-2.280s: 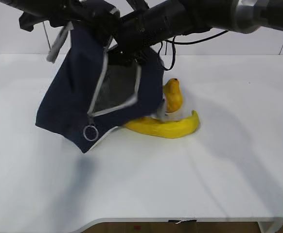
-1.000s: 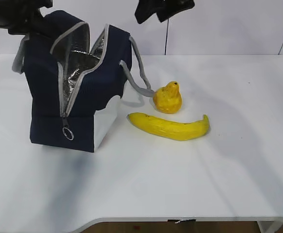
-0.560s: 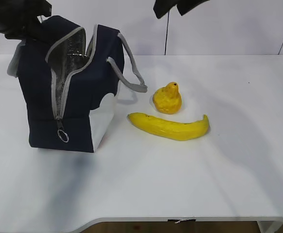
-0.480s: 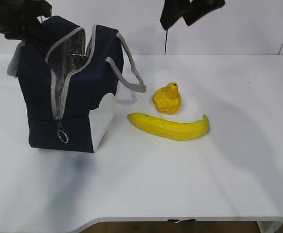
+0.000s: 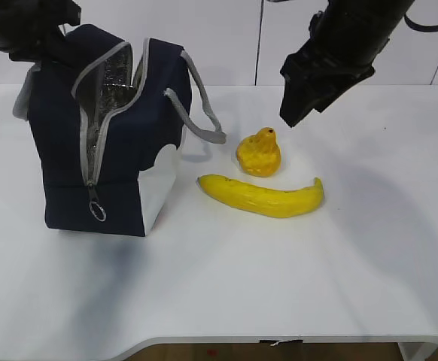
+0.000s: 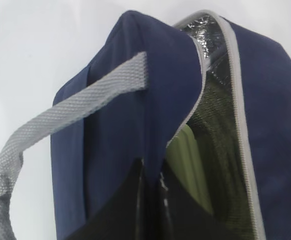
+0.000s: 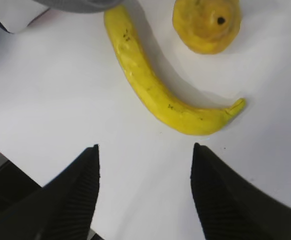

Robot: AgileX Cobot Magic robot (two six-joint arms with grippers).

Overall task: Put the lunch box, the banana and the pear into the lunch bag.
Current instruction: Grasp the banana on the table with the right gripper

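White worktop point(image 5: 226, 286) fills the frame. At upper left stands the navy lunch bag point(image 5: 117, 162), upright and unzipped, foil lining showing; the left wrist view shows the sage-green lunch box point(image 6: 188, 167) inside. The left end effector point(image 6: 153, 200), pressed together, pinches the bag's top edge beside a grey handle point(image 6: 50, 125). At upper right the right end effector point(image 7: 144, 192) hangs spread and empty above the fruit. The banana point(image 5: 263, 196) lies at centre, the pear point(image 5: 259, 153) just behind it, apart.
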